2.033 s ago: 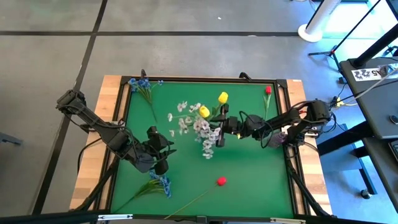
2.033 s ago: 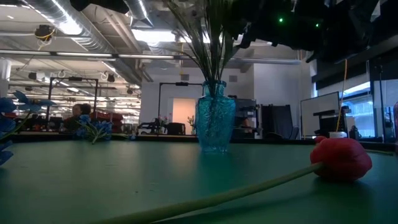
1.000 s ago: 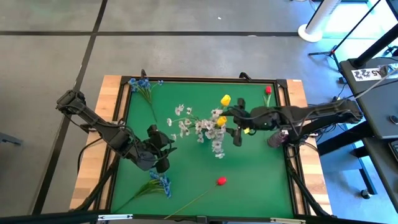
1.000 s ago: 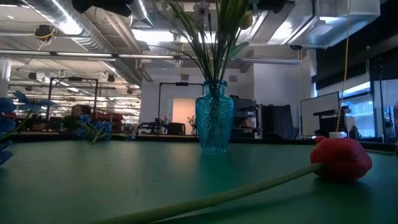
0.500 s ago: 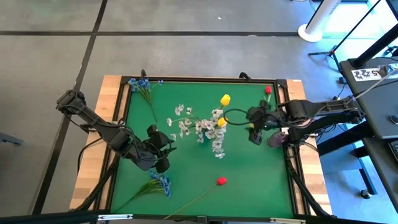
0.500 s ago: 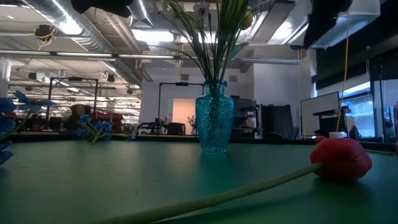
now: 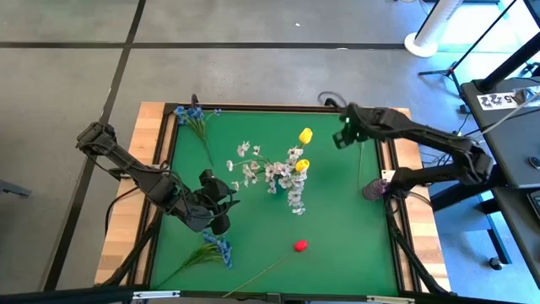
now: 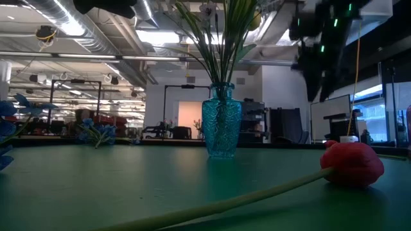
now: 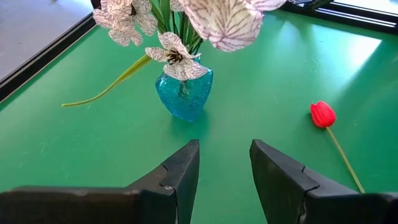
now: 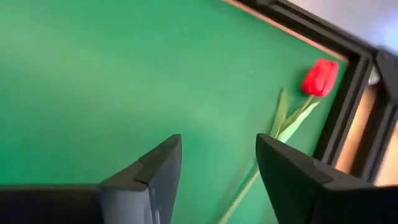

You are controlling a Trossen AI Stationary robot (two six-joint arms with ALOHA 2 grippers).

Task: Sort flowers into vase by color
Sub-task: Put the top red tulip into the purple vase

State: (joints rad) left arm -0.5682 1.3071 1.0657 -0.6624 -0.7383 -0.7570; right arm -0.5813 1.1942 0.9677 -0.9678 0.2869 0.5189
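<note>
A blue glass vase (image 9: 185,94) stands upright mid-table and holds white sprigs (image 7: 272,174) and two yellow tulips (image 7: 305,134). One red tulip (image 7: 299,246) lies on the table's near part. Another red tulip (image 10: 320,76) lies by the far right corner. Blue sprigs lie at the far left (image 7: 192,115) and the near left (image 7: 216,249). My right gripper (image 7: 340,137) hovers open above the far right area, close to that corner tulip. My left gripper (image 7: 221,203) waits open, left of the vase.
The green mat sits inside a raised black frame (image 7: 278,108), with wooden margins outside it. A small dark object (image 7: 375,189) sits at the right edge. Bare mat (image 7: 346,228) lies between the vase and the near right corner.
My right gripper has moved away from beside the vase, first toward the table's right edge, then down and toward the far right corner. The yellow tulip stays standing in the vase. My left arm has kept still.
</note>
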